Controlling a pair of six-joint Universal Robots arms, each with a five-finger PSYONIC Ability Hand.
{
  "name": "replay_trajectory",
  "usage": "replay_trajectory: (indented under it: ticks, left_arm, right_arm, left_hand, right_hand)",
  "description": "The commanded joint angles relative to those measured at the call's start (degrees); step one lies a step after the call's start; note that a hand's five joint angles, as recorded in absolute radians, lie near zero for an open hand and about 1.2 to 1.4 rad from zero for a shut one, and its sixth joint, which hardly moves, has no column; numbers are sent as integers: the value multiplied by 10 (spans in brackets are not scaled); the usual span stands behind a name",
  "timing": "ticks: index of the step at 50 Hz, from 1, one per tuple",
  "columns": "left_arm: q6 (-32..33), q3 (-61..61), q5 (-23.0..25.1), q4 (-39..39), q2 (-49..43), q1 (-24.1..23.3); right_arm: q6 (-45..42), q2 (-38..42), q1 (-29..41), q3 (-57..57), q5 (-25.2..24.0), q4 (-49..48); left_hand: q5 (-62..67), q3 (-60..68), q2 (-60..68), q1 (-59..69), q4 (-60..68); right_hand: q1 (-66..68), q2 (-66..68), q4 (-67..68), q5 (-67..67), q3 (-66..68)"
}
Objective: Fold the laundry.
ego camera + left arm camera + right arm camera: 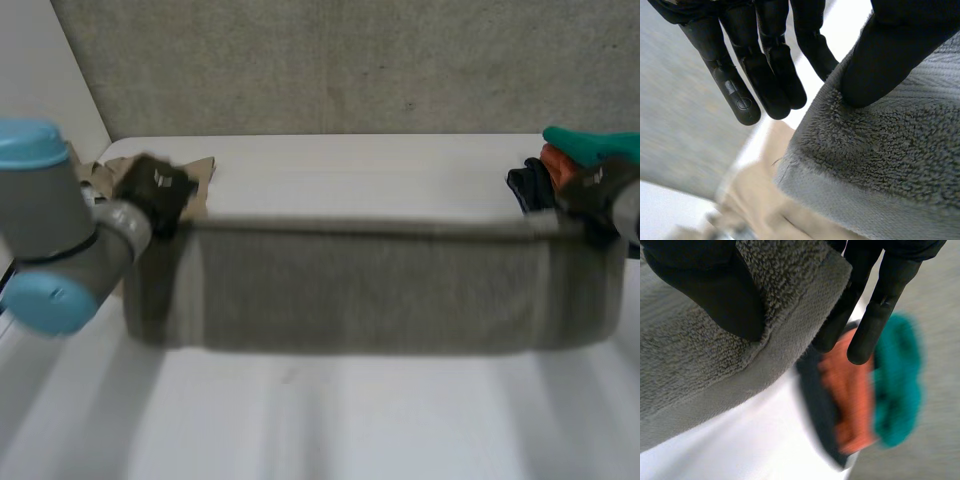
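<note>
A grey towel [370, 285] hangs stretched above the white table [380, 170], held up by its two top corners. My left hand [152, 190] pinches the towel's left corner; in the left wrist view its thumb [890, 55] presses the grey pile [880, 150] against a finger behind it, while the other fingers [755, 65] hang straight. My right hand [595, 195] holds the right corner; in the right wrist view its thumb [720, 290] clamps the towel's edge [715, 365] with fingers [875, 315] behind the cloth.
A beige cloth [195, 175] lies crumpled at the table's back left, seen under my left hand [755, 200]. At the back right is a stack of dark, orange and teal cloths [565, 165], which lies past my right fingertips [860, 395].
</note>
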Motion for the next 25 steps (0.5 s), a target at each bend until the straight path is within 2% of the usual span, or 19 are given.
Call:
replay_trajectory:
  ticks: [1, 2, 4, 5, 6, 8, 12, 15, 17, 25]
  left_arm:
    - [11, 195, -14, 187, -51, -7]
    - [7, 207, -16, 257, -49, -4]
    - [4, 209, -23, 331, -48, -6]
    - [0, 209, -28, 362, -47, -7]
    - [-8, 208, -34, 423, -45, -10]
    - [-9, 205, -38, 461, -45, -10]
    - [-19, 200, -42, 433, -48, -8]
    - [-44, 168, -42, 354, -50, -8]
    - [-59, 143, -40, 330, -50, -10]
    - [-70, 11, -35, 309, -68, -21]
  right_arm:
    - [124, 10, 27, -58, 13, -325]
    - [142, 6, 28, -50, 12, -373]
    - [172, -3, 28, -32, 13, -470]
    - [197, -15, 26, -16, 13, -551]
    - [205, -21, 27, -4, 11, -584]
    - [209, -24, 28, 9, 10, -631]
    - [207, 3, 28, 7, 10, -637]
    - [207, 32, 31, -4, 4, -597]
    - [209, 46, 33, -5, -5, -575]
    - [203, 154, 32, -13, -83, -465]
  left_hand:
    - [142, 116, 113, 127, 112]
    - [142, 116, 113, 127, 112]
    - [142, 116, 113, 127, 112]
    - [142, 116, 113, 127, 112]
    - [142, 116, 113, 127, 112]
    - [142, 116, 113, 127, 112]
    - [142, 116, 113, 127, 112]
    - [142, 116, 113, 127, 112]
    - [142, 116, 113, 127, 112]
    - [142, 116, 113, 127, 112]
  right_hand:
    - [151, 126, 112, 132, 117]
    - [151, 126, 112, 132, 117]
    - [151, 126, 112, 132, 117]
    - [151, 126, 112, 132, 117]
    - [151, 126, 112, 132, 117]
    - [151, 126, 112, 132, 117]
    - [151, 126, 112, 132, 117]
    - [151, 126, 112, 132, 117]
    - [151, 126, 112, 132, 117]
    - [151, 126, 112, 132, 117]
